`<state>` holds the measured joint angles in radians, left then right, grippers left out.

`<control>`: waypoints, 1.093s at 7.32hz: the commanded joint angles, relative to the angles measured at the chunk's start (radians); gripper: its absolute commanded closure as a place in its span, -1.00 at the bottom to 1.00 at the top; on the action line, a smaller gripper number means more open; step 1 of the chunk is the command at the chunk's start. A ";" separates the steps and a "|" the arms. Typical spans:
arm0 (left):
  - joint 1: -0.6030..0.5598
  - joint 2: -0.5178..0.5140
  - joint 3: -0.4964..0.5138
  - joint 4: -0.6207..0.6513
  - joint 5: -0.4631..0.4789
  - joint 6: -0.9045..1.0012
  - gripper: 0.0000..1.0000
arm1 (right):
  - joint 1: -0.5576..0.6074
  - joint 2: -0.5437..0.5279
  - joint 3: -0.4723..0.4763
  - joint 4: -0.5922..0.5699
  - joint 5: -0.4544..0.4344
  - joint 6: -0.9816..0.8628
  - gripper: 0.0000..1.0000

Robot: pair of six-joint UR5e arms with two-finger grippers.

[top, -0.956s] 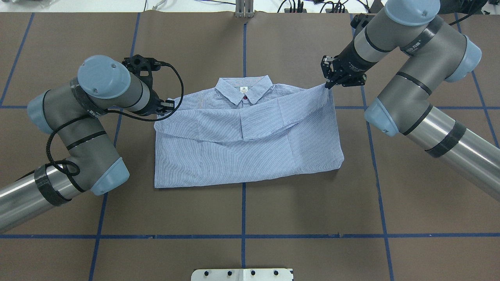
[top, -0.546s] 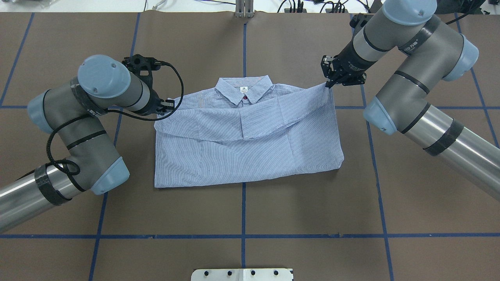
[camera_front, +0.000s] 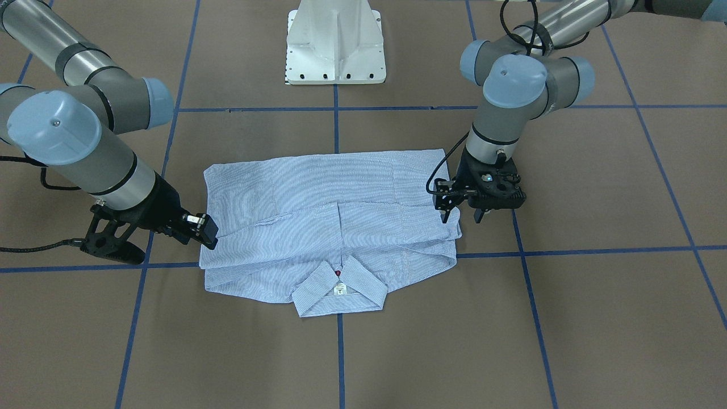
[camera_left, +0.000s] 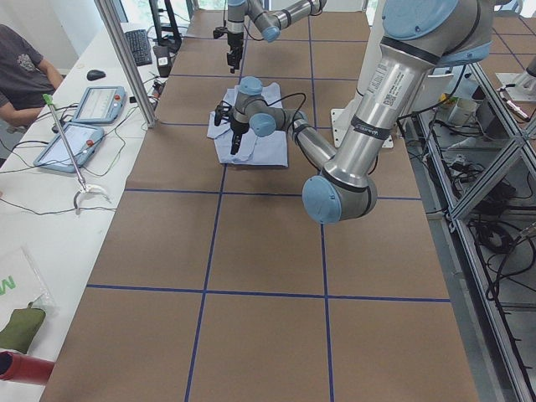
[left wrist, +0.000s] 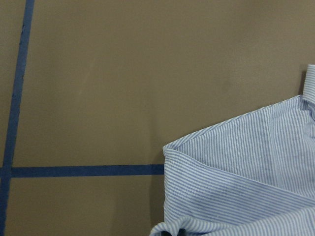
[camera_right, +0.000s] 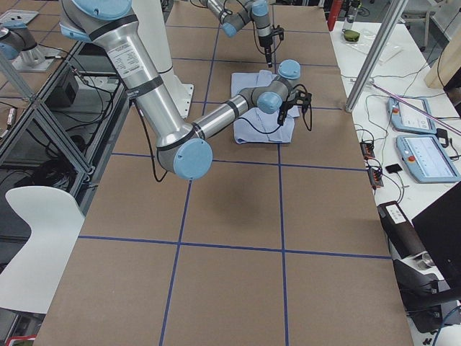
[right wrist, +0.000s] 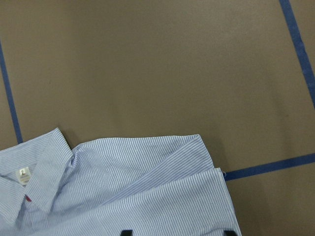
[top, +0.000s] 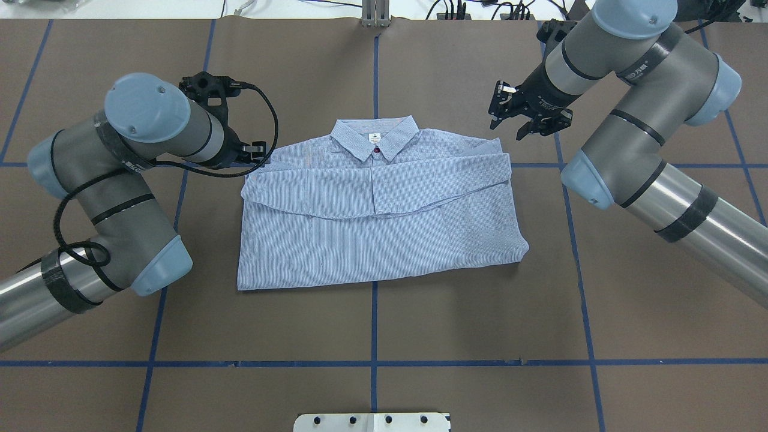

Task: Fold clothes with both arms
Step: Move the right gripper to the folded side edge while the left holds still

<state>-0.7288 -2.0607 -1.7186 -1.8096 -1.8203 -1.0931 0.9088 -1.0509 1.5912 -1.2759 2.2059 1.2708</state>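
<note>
Across the brown bench (top: pixel 198 324), marked off by blue tape lines (top: pixel 374 324), I see the striped shirt (top: pixel 384 240) lying flat, folded into a rough rectangle. Its sleeves are crossed over the front and its collar (top: pixel 351 133) is on the side away from the robot's base. The white neck label (top: pixel 373 137) carries a small dark "2" I can read in the right wrist view, and a red button (top: pixel 376 150) sits just under it. White lettering on a black band of the right arm (top: pixel 636 114) is too small for me to make out. From overhead, the right hand (top: pixel 507 127) hangs just beyond the shirt's far right corner, clear of the cloth. Its wrist camera adds what the overhead cannot: two black fingertips (right wrist: pixel 127 232) set wide apart, with only shirt lying below them. That hand is spread and holding nothing. The left hand (top: pixel 257 151) sits at the far left corner, and the left arm (top: pixel 120 198) is bent sharply, elbow toward the robot's side. The front view shows two dark prongs apart under that hand at the shirt's edge. Its own wrist camera gives only a dark sliver behind a puckered bit of fabric at the bottom edge of that view, so I cannot tell whether it grips. Both wrists point steeply down.
</note>
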 commanded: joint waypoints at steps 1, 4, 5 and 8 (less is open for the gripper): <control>-0.008 0.007 -0.135 0.135 -0.004 -0.005 -1.00 | -0.039 -0.111 0.157 -0.005 0.006 -0.008 -1.00; 0.000 0.005 -0.150 0.144 -0.002 -0.053 -1.00 | -0.152 -0.217 0.164 -0.003 -0.015 -0.010 -1.00; 0.002 0.005 -0.145 0.142 0.001 -0.068 -1.00 | -0.181 -0.231 0.161 -0.003 -0.020 -0.007 -1.00; 0.003 0.005 -0.142 0.141 0.006 -0.080 -1.00 | -0.238 -0.232 0.145 -0.005 -0.037 -0.013 -0.97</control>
<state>-0.7263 -2.0560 -1.8635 -1.6677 -1.8168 -1.1677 0.6946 -1.2814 1.7414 -1.2787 2.1792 1.2645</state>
